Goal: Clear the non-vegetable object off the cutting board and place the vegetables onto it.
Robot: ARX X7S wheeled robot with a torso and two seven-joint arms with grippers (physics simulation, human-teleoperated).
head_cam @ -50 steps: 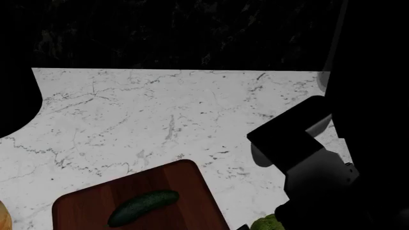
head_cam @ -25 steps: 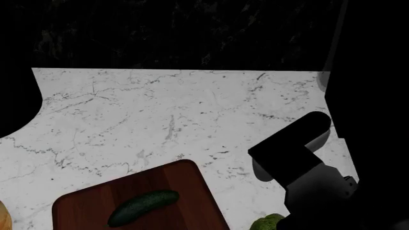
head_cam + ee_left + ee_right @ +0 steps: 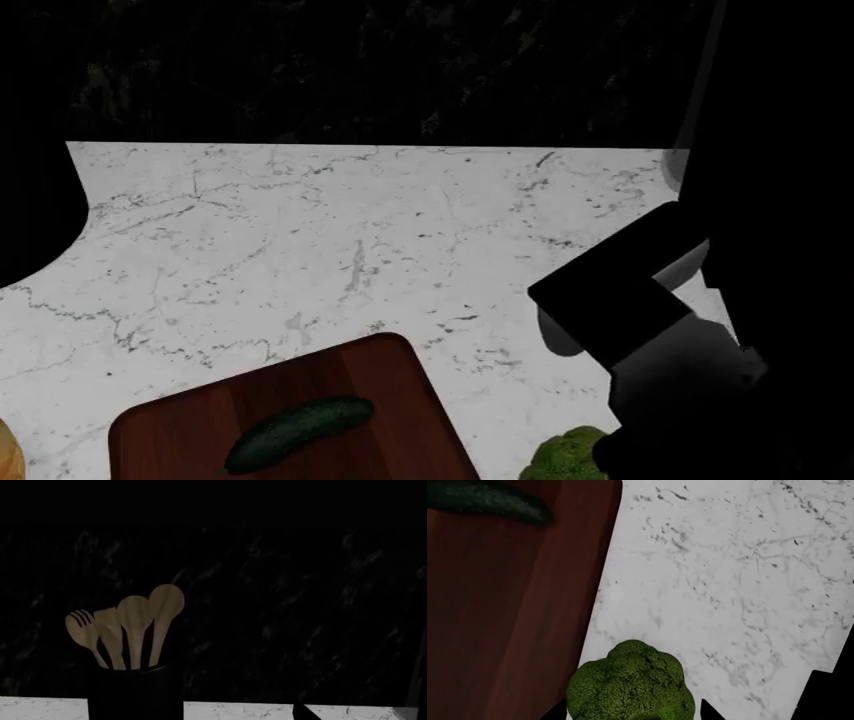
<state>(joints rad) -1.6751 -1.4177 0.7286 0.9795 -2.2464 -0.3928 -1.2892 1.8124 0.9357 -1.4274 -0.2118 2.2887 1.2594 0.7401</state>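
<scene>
Head view, left to right: an orange thing [image 3: 6,455] peeks in at the counter's [image 3: 334,230] near left edge, the cucumber [image 3: 296,432] lies on the board [image 3: 400,400] at the near edge, and the broccoli [image 3: 567,458] is held up just off the marble beside the board's right side, under our right arm [image 3: 627,300]. The right fingers [image 3: 707,711] are pinching the broccoli, their dark tips flanking it; the left hand is out of sight, its camera facing a utensil pot [image 3: 133,690]. To do this well, we should keep hold of the head, lift clear of the board's edge, and set it beside the cucumber.
</scene>
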